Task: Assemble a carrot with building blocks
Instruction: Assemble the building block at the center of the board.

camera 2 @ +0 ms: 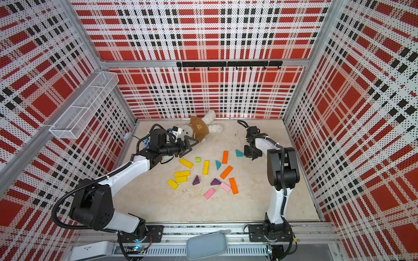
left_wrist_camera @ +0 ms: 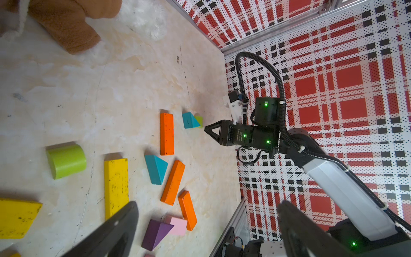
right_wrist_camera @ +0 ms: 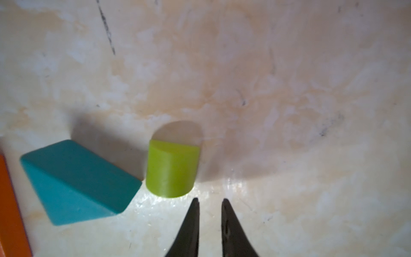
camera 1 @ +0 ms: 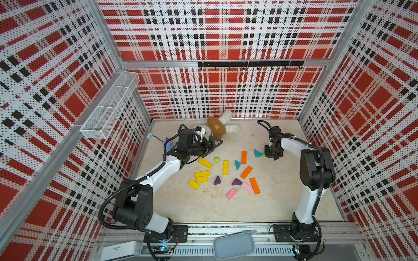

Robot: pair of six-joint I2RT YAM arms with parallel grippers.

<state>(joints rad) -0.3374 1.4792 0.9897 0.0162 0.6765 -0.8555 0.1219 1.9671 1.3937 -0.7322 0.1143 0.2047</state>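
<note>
As laid out from the left: left gripper (camera 1: 212, 148), fingers spread wide, empty, just beside stuffed toy (camera 1: 217, 127), well apart from the far-right blocks.

Blocks: all loose on table (camera 1: 203, 208), scattered, none joined into a carrot.
- Yellow bars (camera 1: 202, 173): five, leftmost cluster.
- Green cylinders (camera 1: 217, 159): two, one near the yellow bars, one at far right.
- Purple triangles (camera 1: 217, 180): two.
- Teal triangles (camera 1: 237, 165): two.
- Pink bars (camera 1: 231, 193): two.
- Orange bars (camera 1: 246, 172): three.
- Sixteen in all, counted in both top views.

Far-right cylinder (right_wrist_camera: 171, 171): lying on its side, rounded face up, hence an axis to line up with. Lies just beside a teal triangle (right_wrist_camera: 75, 180), contact unclear. Lies straight ahead of right gripper (right_wrist_camera: 210, 201), a little toward the teal side, near, not touching.

Right gripper: tips pressed almost together, pinching nothing, low over the table. Nearer arm by far: right. Probably calls for spreading the tips first, then closing across the round side without nudging the triangle.
</note>
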